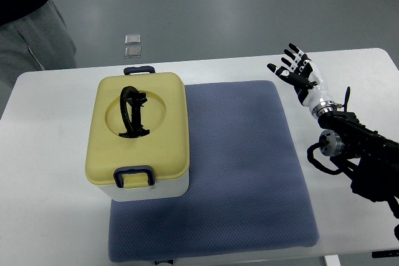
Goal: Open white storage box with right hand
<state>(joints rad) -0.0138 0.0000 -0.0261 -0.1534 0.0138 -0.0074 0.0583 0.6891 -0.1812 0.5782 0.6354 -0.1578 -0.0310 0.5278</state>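
The storage box point(139, 135) stands on the left part of a blue-grey mat point(243, 166). It has a white body and a pale yellow lid, which is shut. A black handle point(131, 112) stands up in a round recess on the lid. Dark blue latches sit at the near edge point(134, 175) and the far edge point(139, 70). My right hand point(296, 71) is raised over the table at the mat's far right corner, well to the right of the box, fingers spread and holding nothing. The left arm does not show.
The white table point(50, 172) carries the mat. A person in grey trousers point(28, 38) stands at the far left beyond the table. Two small grey squares point(133, 44) lie on the floor behind the table.
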